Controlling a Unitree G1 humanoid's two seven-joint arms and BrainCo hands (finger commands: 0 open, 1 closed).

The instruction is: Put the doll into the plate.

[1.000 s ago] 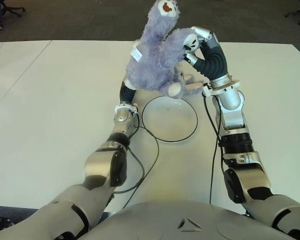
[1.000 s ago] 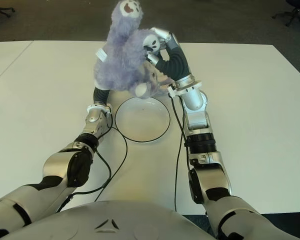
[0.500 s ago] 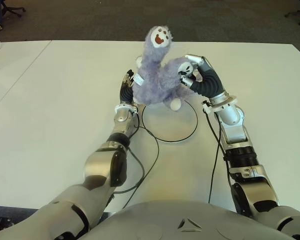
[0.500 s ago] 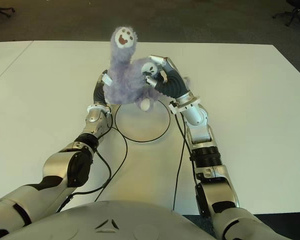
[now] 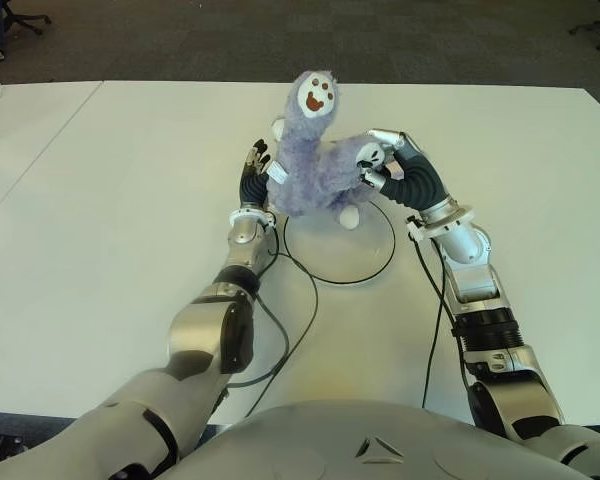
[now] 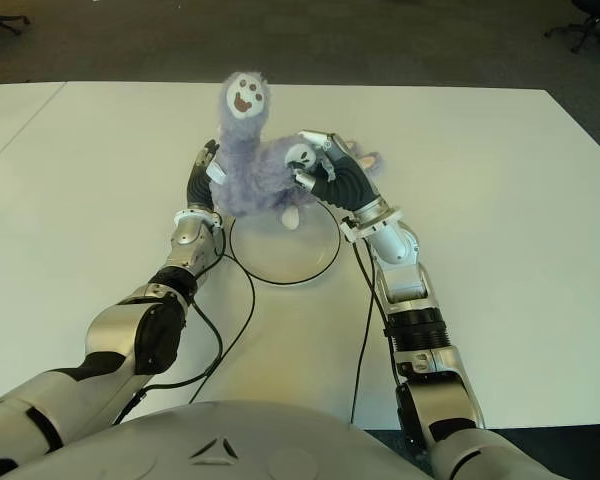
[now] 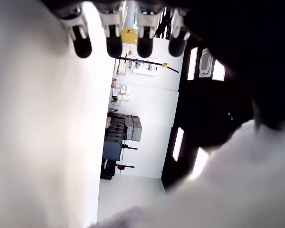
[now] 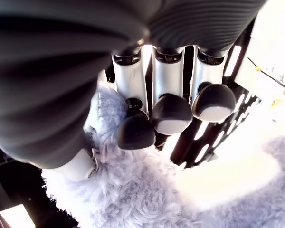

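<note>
**Doll lowered at the plate's far rim**

The purple plush doll (image 5: 315, 170) was held tipped over, feet up, over the far edge of the white plate (image 5: 340, 262) on the counter (image 5: 100, 200). The right hand (image 5: 398, 172) was curled around one plush leg, its fingers (image 8: 135, 129) pressed into the fur. The left hand (image 5: 252, 180) was set against the doll's side, its fingers (image 7: 114, 45) extended and not closed. The placing step was judged under way; next, the doll had to be brought nearer and released inside the rim. A white tag (image 5: 276, 172) was sewn on; no writing could be read.
</note>
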